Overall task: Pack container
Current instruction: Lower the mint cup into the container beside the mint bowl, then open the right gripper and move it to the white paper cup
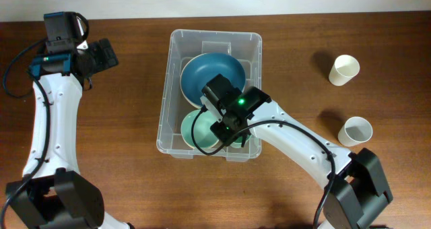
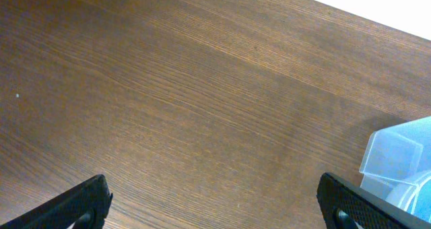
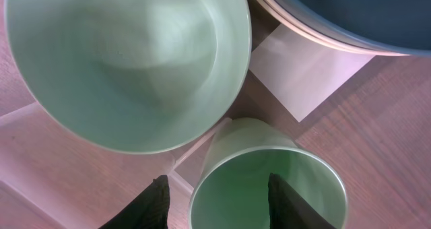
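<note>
The clear plastic container stands at the table's middle, with a white label on its base. Inside it lie a dark blue bowl at the far end and a pale green bowl at the near end. A green cup stands upright beside the green bowl. My right gripper is down in the container and open. One finger is inside the cup and the other outside its wall. My left gripper is open and empty over bare table at the far left.
Two white paper cups stand upright on the table to the right of the container. A corner of the container shows at the right edge of the left wrist view.
</note>
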Robot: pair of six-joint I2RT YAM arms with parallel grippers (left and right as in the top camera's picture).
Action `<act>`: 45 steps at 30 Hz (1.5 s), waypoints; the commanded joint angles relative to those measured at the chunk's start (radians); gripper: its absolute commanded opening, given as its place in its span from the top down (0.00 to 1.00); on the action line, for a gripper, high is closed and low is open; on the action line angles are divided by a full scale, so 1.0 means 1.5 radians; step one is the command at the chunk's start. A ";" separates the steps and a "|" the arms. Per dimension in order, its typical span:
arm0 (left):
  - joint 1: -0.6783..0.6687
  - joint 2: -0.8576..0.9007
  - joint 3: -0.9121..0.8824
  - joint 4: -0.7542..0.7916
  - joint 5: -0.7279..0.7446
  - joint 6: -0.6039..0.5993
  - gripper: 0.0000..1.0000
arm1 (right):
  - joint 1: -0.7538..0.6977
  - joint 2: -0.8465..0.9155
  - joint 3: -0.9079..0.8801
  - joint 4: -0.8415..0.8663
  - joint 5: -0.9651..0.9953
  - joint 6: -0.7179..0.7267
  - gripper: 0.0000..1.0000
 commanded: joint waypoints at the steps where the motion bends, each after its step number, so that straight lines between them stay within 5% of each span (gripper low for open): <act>1: 0.001 -0.008 0.011 0.000 -0.003 0.001 0.00 | 0.002 -0.017 0.050 -0.008 0.005 0.005 0.58; 12: 0.001 -0.008 0.011 0.000 -0.003 0.001 0.00 | -0.135 -0.026 0.364 -0.181 0.028 0.013 0.51; 18: 0.001 -0.008 0.011 0.000 -0.003 0.001 0.00 | -0.315 -0.020 0.374 -0.151 0.042 0.013 0.38; 24: 0.001 -0.008 0.011 0.000 -0.003 0.001 0.00 | -0.476 0.025 0.374 -0.050 0.037 0.011 0.37; 45: 0.001 -0.008 0.011 0.000 -0.003 0.001 0.00 | -0.590 0.354 0.374 0.068 0.074 -0.020 0.27</act>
